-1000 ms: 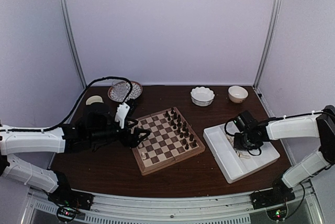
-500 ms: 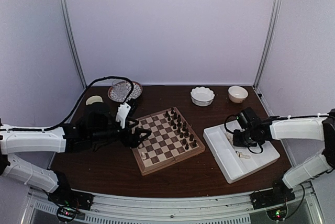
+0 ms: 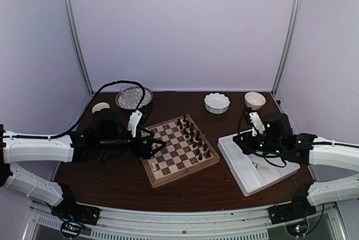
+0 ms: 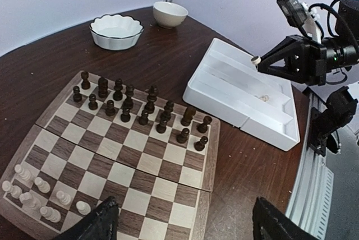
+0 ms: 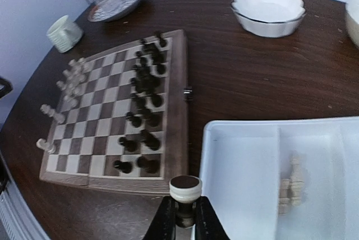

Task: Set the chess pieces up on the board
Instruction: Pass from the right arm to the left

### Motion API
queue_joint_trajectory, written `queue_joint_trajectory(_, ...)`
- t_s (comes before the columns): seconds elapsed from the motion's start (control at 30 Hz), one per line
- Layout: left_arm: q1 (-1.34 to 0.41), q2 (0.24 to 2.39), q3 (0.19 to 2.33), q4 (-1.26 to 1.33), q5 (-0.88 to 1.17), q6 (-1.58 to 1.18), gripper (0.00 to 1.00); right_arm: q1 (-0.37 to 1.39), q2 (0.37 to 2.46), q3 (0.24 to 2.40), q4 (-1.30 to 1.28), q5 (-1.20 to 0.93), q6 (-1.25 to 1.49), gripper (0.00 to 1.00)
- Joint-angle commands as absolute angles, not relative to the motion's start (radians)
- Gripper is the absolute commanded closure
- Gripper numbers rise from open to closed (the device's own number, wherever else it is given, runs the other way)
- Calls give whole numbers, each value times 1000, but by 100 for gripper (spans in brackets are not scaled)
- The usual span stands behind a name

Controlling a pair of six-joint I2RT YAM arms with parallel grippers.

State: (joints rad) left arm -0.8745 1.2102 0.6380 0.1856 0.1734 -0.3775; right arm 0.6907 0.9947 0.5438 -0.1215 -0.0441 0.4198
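The right wrist view shows me what the top view cannot: a cream-white piece (image 5: 185,190) pinched between the right gripper (image 5: 185,206)'s closed fingertips. It hangs right of the board (image 3: 180,151), over the white tray (image 3: 249,183)'s board-side end. More chess pieces (image 4: 42,198) cluster along the board's left edge, and dark pieces (image 4: 140,108) fill its right ranks. Bare squares run between them, and a strip of table (image 3: 112,178) parts board from tray. The left gripper (image 3: 152,146) hovers at the board's left edge, jaws spread wide and holding nothing, its arm stretched low.
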Motion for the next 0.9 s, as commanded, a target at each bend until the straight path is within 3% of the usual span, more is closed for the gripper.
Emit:
queue_joint_trajectory(0.0, -844, 1267, 687, 261, 326, -448, 18, 801, 1084, 615, 90, -194, 268, 89)
queue_joint_trajectory(0.2, -829, 1325, 695, 337, 447, -516, 18, 896, 1255, 731, 176, -230, 148, 89)
queue_joint_trajectory(0.5, -824, 1443, 677, 597, 583, -758, 14, 1009, 1348, 713, 299, -212, 91, 90)
queue_joint_trajectory(0.7, -824, 1605, 688, 841, 676, -988, 25, 1082, 1355, 729, 265, -145, 20, 90)
queue_joint_trajectory(0.87, -824, 1646, 707, 850, 703, -1022, 28, 1116, 1384, 752, 243, -106, -26, 90)
